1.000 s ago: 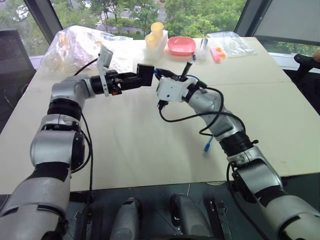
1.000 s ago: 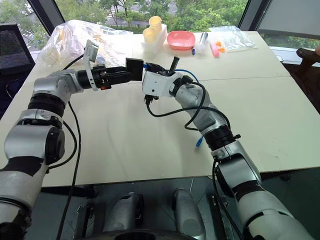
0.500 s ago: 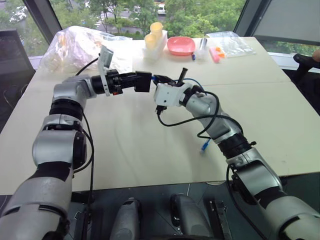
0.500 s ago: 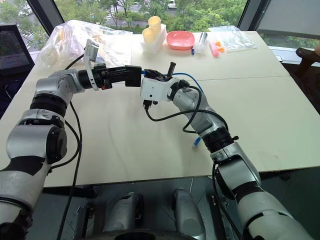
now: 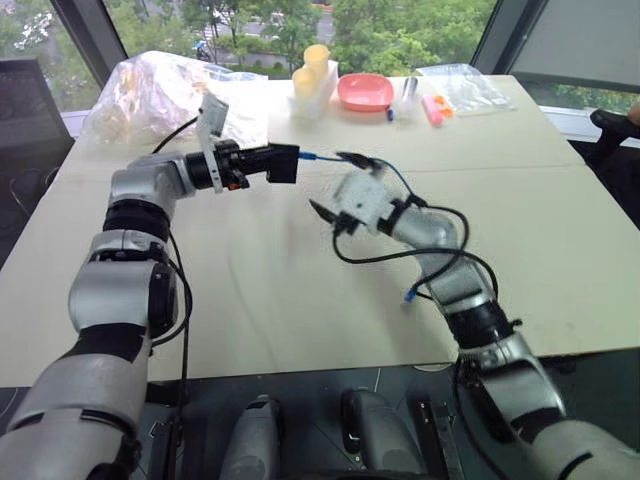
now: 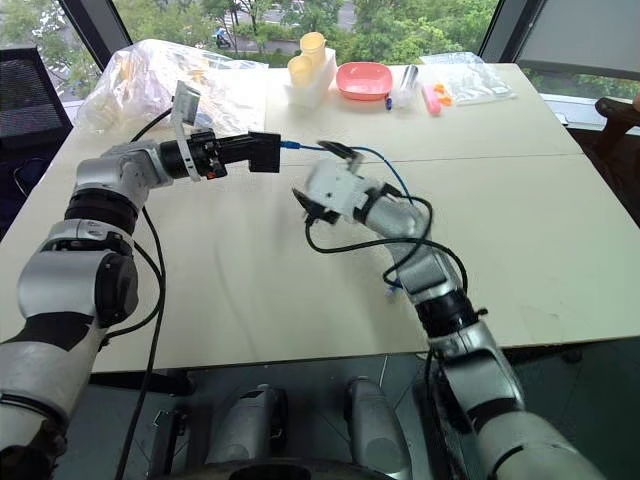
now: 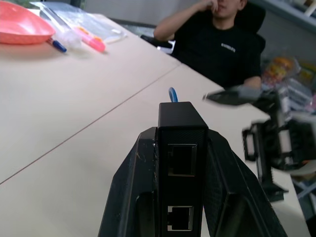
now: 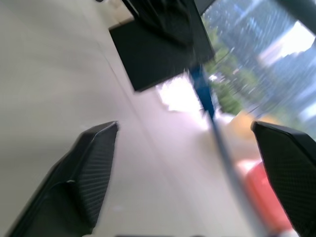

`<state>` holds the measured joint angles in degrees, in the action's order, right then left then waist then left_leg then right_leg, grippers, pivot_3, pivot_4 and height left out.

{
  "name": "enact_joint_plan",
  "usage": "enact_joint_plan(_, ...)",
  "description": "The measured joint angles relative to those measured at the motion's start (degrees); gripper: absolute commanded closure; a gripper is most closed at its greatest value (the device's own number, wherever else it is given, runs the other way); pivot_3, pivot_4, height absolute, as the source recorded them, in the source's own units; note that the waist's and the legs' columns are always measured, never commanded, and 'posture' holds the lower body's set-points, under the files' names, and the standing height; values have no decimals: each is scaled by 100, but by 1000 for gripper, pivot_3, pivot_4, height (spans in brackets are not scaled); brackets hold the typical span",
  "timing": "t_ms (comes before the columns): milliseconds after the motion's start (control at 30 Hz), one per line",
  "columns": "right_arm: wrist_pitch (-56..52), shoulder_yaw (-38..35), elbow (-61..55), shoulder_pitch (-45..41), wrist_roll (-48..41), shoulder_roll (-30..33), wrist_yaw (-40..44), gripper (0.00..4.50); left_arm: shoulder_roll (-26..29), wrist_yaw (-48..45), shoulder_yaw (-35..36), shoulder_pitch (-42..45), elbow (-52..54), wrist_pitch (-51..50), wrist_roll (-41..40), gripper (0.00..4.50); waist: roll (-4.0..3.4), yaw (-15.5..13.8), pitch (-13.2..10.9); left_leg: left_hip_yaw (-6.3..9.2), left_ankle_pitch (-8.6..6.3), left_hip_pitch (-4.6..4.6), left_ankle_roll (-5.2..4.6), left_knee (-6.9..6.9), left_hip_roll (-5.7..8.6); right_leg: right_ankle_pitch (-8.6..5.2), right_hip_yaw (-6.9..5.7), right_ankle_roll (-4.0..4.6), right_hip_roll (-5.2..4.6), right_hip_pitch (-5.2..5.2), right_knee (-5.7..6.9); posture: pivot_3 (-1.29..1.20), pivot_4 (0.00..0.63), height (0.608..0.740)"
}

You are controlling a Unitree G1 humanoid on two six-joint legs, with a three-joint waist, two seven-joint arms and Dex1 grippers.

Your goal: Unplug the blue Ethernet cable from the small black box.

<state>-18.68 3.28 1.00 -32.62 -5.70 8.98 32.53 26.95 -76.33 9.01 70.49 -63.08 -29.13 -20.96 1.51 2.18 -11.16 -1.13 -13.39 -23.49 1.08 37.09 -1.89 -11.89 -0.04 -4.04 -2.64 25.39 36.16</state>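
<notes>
Box clamped in your left gripper, cable still plugged in

Your left gripper (image 7: 180, 197) is closed tight on the small black box (image 5: 283, 163) and holds it above the table (image 5: 560, 220), port edge toward the right arm, so the box cannot follow when the cord is pulled. The blue Ethernet cable (image 6: 297, 147) sits in the box and runs past your right gripper (image 8: 190, 163), whose fingers (image 8: 89, 168) stand wide apart and empty. I judge you must close them on the plug next.

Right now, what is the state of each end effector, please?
Left end effector: closed on the box.
Right end effector: open, holding nothing.
</notes>
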Motion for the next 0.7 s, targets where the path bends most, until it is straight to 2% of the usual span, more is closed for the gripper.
enact_joint_plan(100, -1714, -741, -676, 207, -2033, -569, 75, 44, -23, -549, 95, -30, 324, -829, -350, 3973, -1, 35, -1, 2, 0, 4, 0, 0, -4, 1, 0, 1, 2, 0, 6, 0, 150, 740)
enact_joint_plan(200, -2421, -1017, -1060, 227, -2965, -668, -1, 44, 0, -842, 103, -163, 817, -1342, -559, 3973, -2, 29, -1, 3, 0, 10, 0, -1, -4, 0, 0, 3, 2, -2, 6, 0, 150, 740)
enact_joint_plan(433, -2641, -1583, -1093, 100, -4131, -1382, -778, 44, -27, -801, 160, -1080, 1864, -2338, -1064, 3973, -2, 27, -1, 6, 0, 7, -1, -2, -7, 2, 0, 5, 6, 1, 6, 0, 150, 740)
enact_joint_plan(700, -2547, -1452, -1093, 76, -4410, -1433, -972, 44, -50, -415, 348, -1194, 2501, -2675, -1476, 3973, -2, 8, -1, 5, -1, 6, -1, -1, -2, 2, 0, 4, 1, -1, 1, 0, 150, 740)
